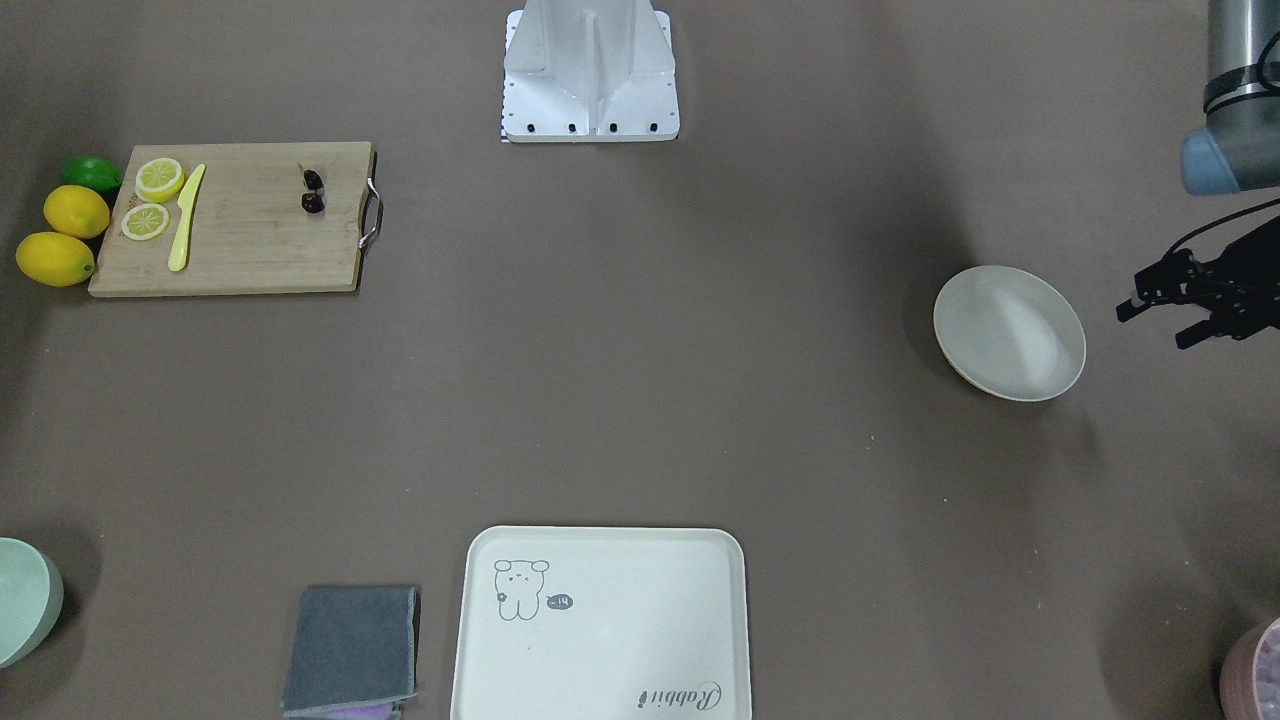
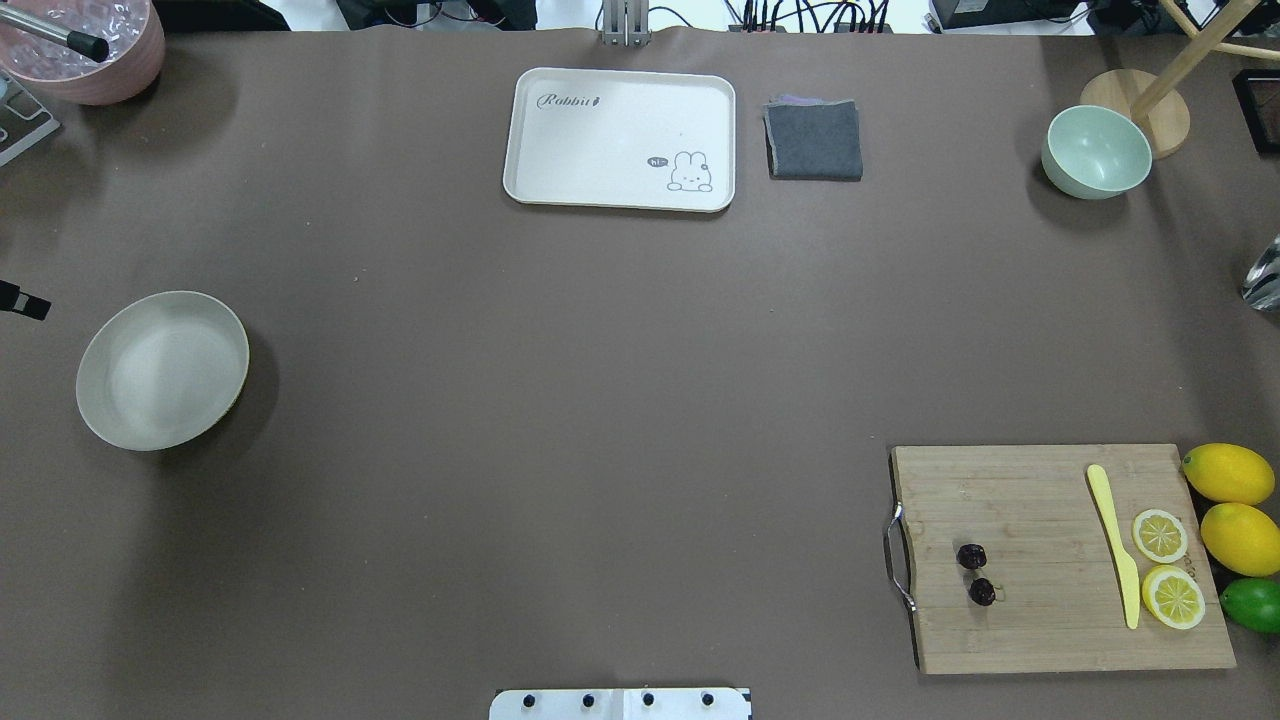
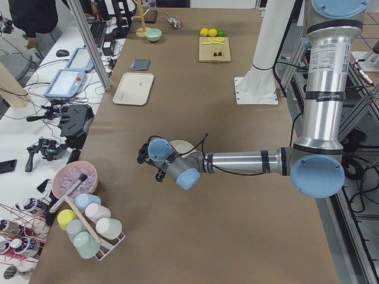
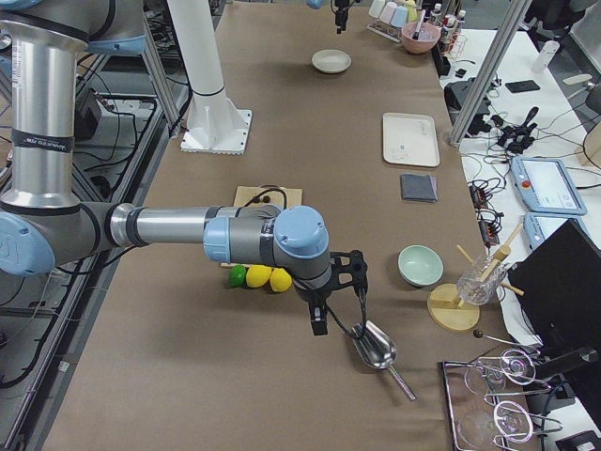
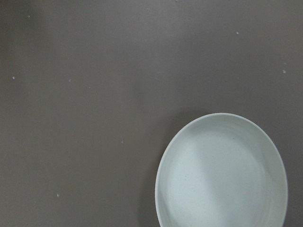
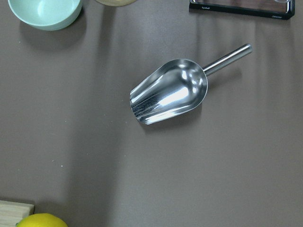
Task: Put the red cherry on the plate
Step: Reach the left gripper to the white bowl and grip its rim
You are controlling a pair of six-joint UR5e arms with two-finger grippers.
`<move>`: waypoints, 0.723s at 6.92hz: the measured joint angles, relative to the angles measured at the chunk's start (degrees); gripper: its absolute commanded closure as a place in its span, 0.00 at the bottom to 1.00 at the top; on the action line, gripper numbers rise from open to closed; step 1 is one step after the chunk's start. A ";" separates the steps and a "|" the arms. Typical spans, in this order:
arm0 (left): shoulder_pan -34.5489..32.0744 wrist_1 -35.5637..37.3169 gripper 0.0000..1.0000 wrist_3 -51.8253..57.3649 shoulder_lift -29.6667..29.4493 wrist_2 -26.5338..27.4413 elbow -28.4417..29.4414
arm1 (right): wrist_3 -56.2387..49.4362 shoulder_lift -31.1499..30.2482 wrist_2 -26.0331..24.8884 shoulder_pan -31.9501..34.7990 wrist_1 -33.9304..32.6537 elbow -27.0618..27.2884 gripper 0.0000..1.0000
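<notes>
The red cherry (image 2: 976,573), a pair of tiny dark maroon fruits, lies on the wooden cutting board (image 2: 1040,620) near its handle; it also shows in the front view as the cherry (image 1: 313,190). The plate (image 2: 162,370), round, cream-white and with nothing on it, sits far across the table (image 1: 1010,333), and part of the plate (image 5: 222,172) fills the left wrist view. My left gripper (image 1: 1157,325) hangs open just beside the plate, holding nothing. My right gripper (image 4: 324,315) hovers beyond the board's end over a metal scoop (image 6: 170,97); I cannot tell its state.
On the board lie a yellow knife (image 2: 1115,560) and two lemon slices (image 2: 1165,565), with lemons (image 2: 1235,505) and a lime (image 2: 1255,603) beside it. A rabbit-print tray (image 2: 620,140), grey cloth (image 2: 813,140), green bowl (image 2: 1096,150) and pink bowl (image 2: 85,45) line the far edge.
</notes>
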 measured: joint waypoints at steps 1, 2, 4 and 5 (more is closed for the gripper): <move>1.58 -2.95 0.07 -2.03 -0.46 1.64 1.49 | -0.02 -0.40 0.00 0.08 0.03 0.33 0.01; 3.81 -6.27 0.09 -4.75 -0.70 3.66 2.69 | -0.06 -0.74 0.00 0.12 0.04 0.45 0.01; 7.58 -12.91 0.12 -9.14 -0.80 6.80 5.18 | -0.09 -1.28 0.06 0.25 0.09 0.51 0.01; 8.80 -15.73 0.22 -10.13 -0.72 7.96 6.28 | -0.11 -1.53 0.08 0.44 0.09 0.54 0.01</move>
